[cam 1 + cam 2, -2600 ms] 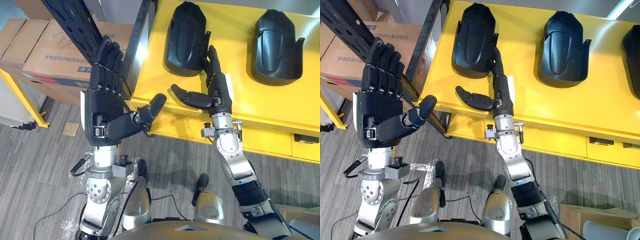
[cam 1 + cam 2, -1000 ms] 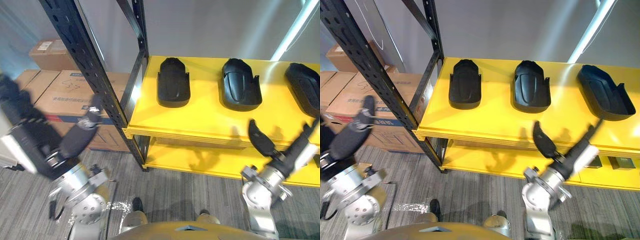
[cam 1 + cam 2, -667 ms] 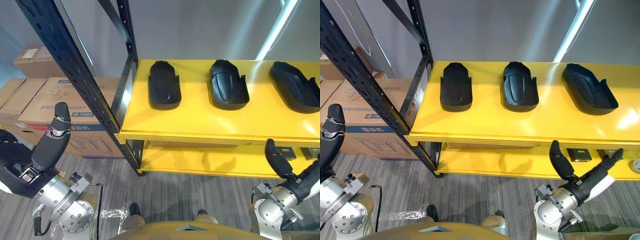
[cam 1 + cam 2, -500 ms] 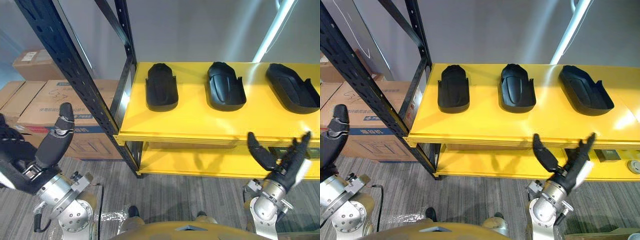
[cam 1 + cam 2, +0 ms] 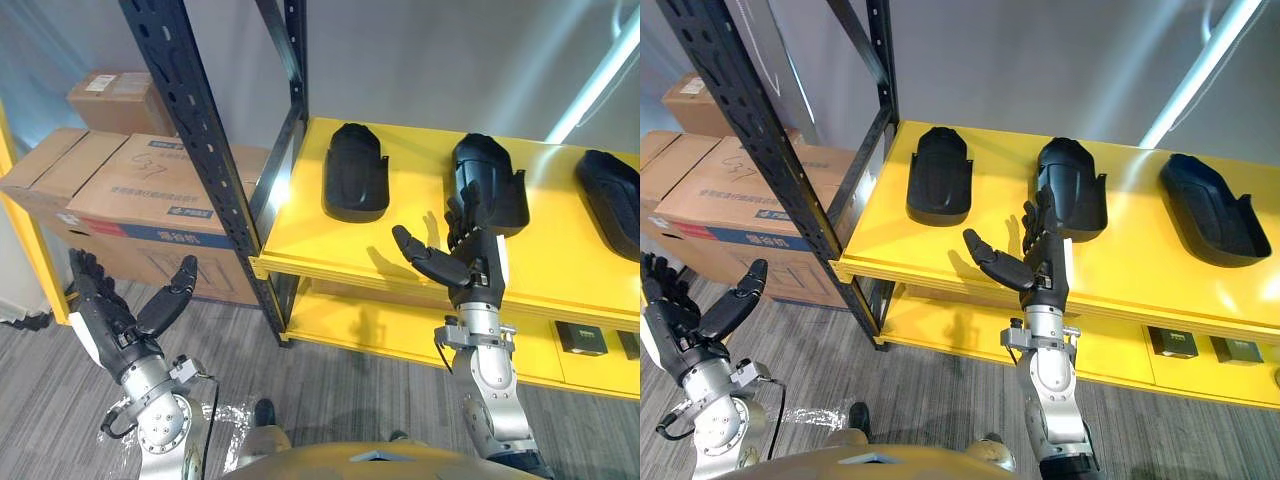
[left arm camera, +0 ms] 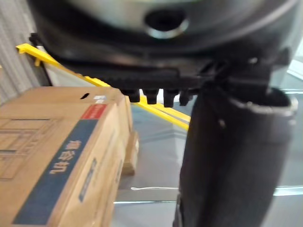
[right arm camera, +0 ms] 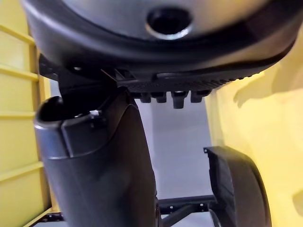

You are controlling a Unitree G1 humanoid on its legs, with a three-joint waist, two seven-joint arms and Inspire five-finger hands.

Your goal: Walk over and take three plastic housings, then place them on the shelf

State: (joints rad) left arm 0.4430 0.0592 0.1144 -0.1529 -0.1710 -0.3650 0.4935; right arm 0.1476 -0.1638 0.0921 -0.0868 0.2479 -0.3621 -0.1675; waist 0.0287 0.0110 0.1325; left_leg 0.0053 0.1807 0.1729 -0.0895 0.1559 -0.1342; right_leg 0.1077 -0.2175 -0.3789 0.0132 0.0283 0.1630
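Note:
Three black plastic housings lie in a row on the yellow shelf top (image 5: 400, 250): a left one (image 5: 355, 172), a middle one (image 5: 488, 182) and a right one (image 5: 612, 200). My right hand (image 5: 470, 250) is raised over the shelf's front part, just before the middle housing, open with straight fingers and the thumb held out, holding nothing. In the right wrist view its thumb (image 7: 99, 156) stands near one housing (image 7: 239, 189). My left hand (image 5: 120, 315) hangs low at the left over the floor, open and empty.
A black rack upright (image 5: 195, 130) stands at the shelf's left end. Cardboard boxes (image 5: 150, 190) are stacked left of it, and one box (image 6: 52, 156) lies close to my left hand. A lower yellow shelf (image 5: 400, 335) carries small dark items (image 5: 575, 340). Grey carpet (image 5: 330, 390) lies in front.
My right hand has risen from below the shelf's front edge to over the shelf top near the middle housing. The left hand has dropped lower with its fingers spread. The view has shifted.

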